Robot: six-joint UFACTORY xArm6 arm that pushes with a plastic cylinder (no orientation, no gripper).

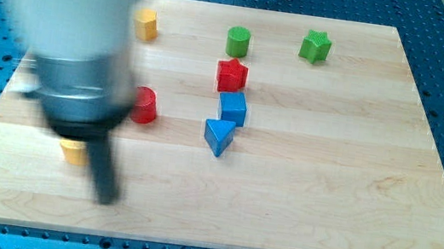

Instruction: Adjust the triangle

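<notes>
On the wooden tabletop (324, 198), my tip (107, 196) moves near the left edge, blurred, just right of a yellow block (72, 151). The rod carries no gripper, so none shows. The blue triangle (218, 136) sits mid-tabletop, touching the blue cube (233, 108) below a red star (231, 75), well right of my tip.
</notes>
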